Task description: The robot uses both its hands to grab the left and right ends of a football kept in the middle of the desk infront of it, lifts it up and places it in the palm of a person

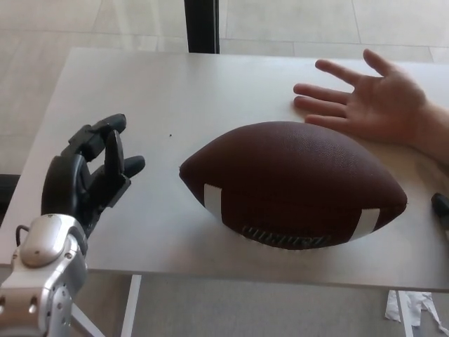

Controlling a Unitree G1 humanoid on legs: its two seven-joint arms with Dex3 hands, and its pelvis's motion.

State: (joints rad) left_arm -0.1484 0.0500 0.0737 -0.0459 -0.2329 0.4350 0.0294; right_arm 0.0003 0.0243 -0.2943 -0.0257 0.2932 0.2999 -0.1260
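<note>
left hand (88, 179): over the desk's left part, fingers spread apart, holding nothing, thumb poking toward the ball
right hand (440, 209): just a dark sliver at the right edge, can't tell if open or closed
football (293, 184): off to the right of the left hand, clear gap of bare desk between, not touching yet
long axis: running left-right across the desk, slightly tilted so the near tip sits a bit higher in the picture; left tip pointing pretty much at the left hand, right tip toward the sliver
nearer hand: right one looks close beside its tip, but too little showing to be sure
next move, guessing: a sideways close-in from both ends, each hand cupping a tip
ball looks: dark brown, pebbly, white stripe near each end, some lettering low on the front, too blurry to read
desk (140, 98): white, ball resting roughly mid-desk
person's hand (365, 98): beyond the ball, far right from the left hand, palm up, fingers splayed, lying on the desk, waiting
</note>
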